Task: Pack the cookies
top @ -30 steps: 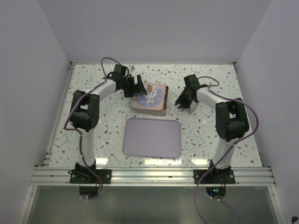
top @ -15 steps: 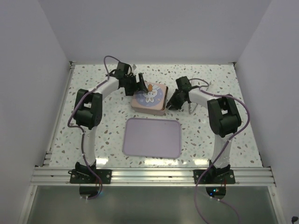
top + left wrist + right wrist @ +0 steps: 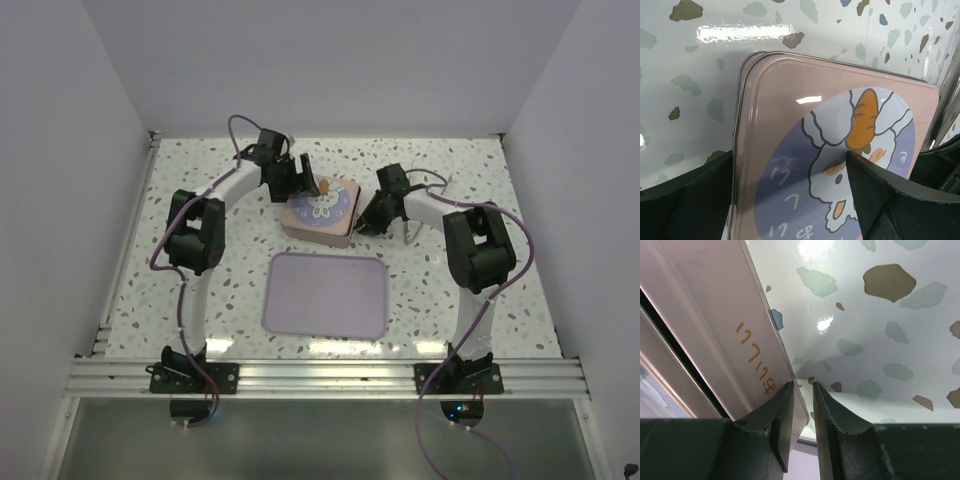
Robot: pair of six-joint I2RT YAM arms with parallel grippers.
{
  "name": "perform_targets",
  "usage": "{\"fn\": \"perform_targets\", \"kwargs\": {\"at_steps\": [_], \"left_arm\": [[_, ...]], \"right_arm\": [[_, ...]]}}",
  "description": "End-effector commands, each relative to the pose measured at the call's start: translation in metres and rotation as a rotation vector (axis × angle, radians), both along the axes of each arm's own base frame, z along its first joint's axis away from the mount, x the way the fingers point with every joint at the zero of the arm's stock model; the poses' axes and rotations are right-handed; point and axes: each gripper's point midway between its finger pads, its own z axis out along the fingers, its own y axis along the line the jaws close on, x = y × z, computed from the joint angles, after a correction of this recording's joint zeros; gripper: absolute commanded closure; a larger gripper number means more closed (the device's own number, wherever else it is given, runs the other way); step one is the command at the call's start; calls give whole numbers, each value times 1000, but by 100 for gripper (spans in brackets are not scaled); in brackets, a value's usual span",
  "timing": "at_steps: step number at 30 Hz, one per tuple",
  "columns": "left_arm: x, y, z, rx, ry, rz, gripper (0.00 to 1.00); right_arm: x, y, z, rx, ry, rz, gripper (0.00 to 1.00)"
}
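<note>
Your left end effector (image 3: pixel 790 165) hangs released over the pink square metal tin (image 3: pixel 790 100), likely bracing it. You cannot tell whether the right end effector (image 3: pixel 802 390) grips its rim.

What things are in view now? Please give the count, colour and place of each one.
tin: one, pink, lid on with a rabbit picture, far middle of the table
tray: one, lavender, just nearer than the tin
table: one, white with speckles, under everything
cookies: none in view
left gripper: one, black, open, over the tin's far left corner
right gripper: one, black, fingers nearly together, at the tin's right side
</note>
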Motion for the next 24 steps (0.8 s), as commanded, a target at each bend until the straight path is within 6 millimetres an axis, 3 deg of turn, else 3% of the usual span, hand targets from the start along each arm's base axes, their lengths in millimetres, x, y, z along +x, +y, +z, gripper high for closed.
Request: {"fn": "perform_targets", "kwargs": {"at_steps": [1,24], "left_arm": [[-10,-29,11,-55,40,-20,9],[-18,-66,40,-117,26,-51,0]], "right_arm": [[13,25,16,109,-51,17,72],[15,31,24,140,-70,23,73]]}}
